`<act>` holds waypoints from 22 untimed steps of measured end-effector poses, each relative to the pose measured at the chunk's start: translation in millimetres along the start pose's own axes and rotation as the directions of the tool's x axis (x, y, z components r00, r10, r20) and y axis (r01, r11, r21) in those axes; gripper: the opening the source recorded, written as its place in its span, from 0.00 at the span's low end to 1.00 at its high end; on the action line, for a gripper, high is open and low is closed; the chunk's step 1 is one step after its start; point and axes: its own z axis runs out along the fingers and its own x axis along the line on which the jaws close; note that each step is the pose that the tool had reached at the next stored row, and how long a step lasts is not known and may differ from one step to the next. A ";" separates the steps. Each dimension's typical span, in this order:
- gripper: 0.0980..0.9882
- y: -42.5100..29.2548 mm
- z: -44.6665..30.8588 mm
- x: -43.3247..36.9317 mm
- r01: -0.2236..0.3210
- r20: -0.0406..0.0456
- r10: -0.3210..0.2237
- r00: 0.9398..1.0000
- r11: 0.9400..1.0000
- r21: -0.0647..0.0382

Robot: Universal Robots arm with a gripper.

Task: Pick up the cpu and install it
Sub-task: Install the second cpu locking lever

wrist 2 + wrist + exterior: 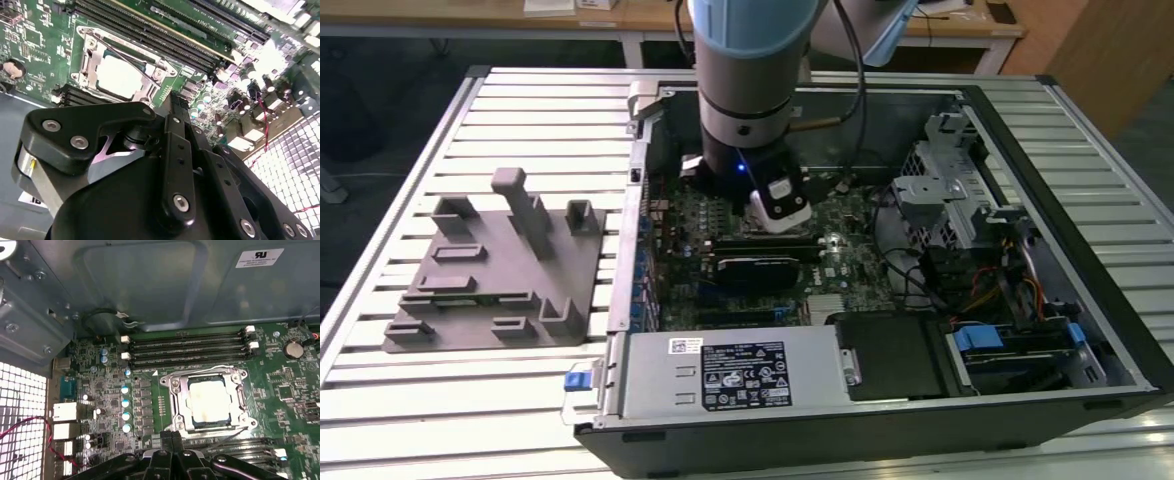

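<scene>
The cpu (210, 400), a pale silver-white square chip, lies flat in the metal-framed socket (176, 401) on the green motherboard. It also shows in the second wrist view as the cpu (117, 77). My gripper (172, 437) hangs above the board just beside the socket's edge, its two black fingers pressed together with nothing between them. The second wrist view shows the gripper (171, 97) from behind its black linkage. In the exterior view the gripper (781, 218) reaches down into the open computer case (1014, 130).
A grey plastic fixture (487, 270) with raised blocks lies on the slatted table at the exterior view's left. Inside the case are the power supply (727, 375), a drive cage (947, 190), loose cables (1014, 290) and memory slots (187, 347) next to the socket.
</scene>
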 end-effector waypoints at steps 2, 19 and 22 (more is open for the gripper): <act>0.01 0.8 -2.2 -0.3 0.000 0.001 0.000 1.000 1.000 0.006; 0.01 4.7 -1.3 -25.4 -0.006 0.011 0.005 1.000 0.996 0.084; 0.01 5.2 -0.3 -29.7 -0.006 0.011 0.005 1.000 0.996 0.089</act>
